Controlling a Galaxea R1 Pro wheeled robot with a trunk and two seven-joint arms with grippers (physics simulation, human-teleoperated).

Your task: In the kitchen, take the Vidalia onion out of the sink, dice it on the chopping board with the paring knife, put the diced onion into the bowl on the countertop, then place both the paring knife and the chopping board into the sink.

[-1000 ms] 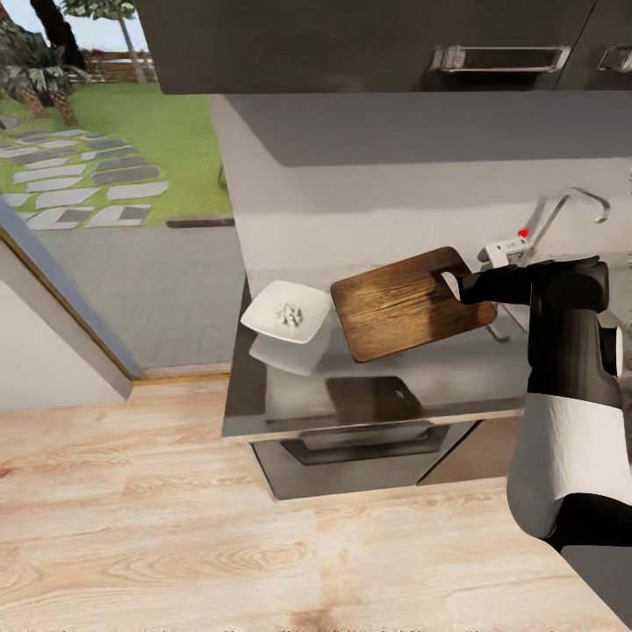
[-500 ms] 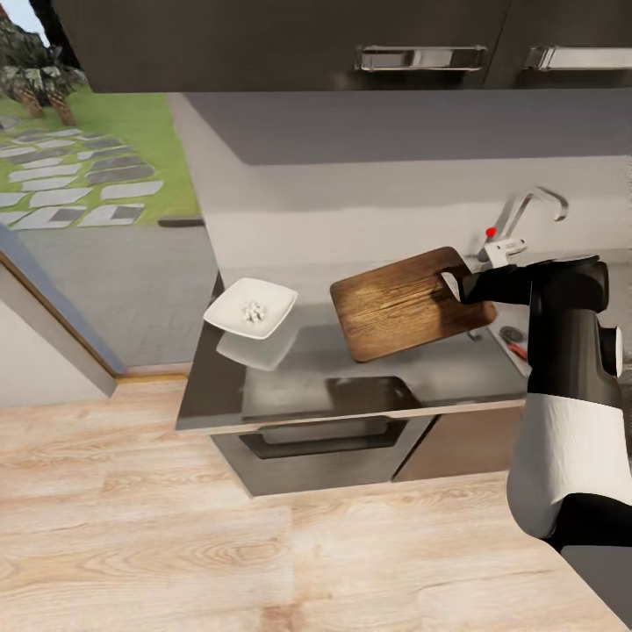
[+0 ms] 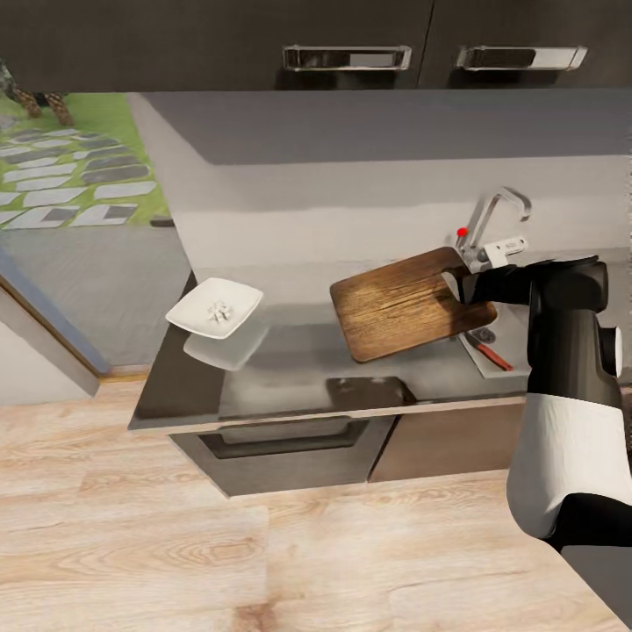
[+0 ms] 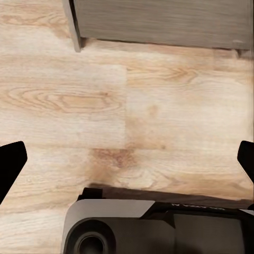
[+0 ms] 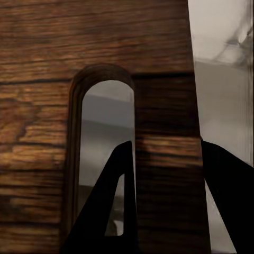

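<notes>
— Fingers first: what is the right gripper [image 3: 458, 290] doing?
— Its fingers [image 5: 114, 211] are clamped on the chopping board [image 3: 405, 304] beside its slot hole [image 5: 103, 153], holding it tilted in the air above the bench [image 3: 290, 386], just left of the sink [image 3: 496, 355].
— And the left gripper [image 4: 127, 164]?
— Spread wide, nothing between its fingers, over the wood floor [image 4: 132, 106].
— The rest?
— The paring knife [image 3: 491, 354] lies in the sink below the tap [image 3: 491, 224]. The bowl [image 3: 215, 308], holding white diced onion [image 3: 218, 309], sits at the bench's far left.

Oven [image 3: 290, 439] under counter; garden paving stones [image 3: 61, 180] outside; wood floor [image 4: 127, 121].
</notes>
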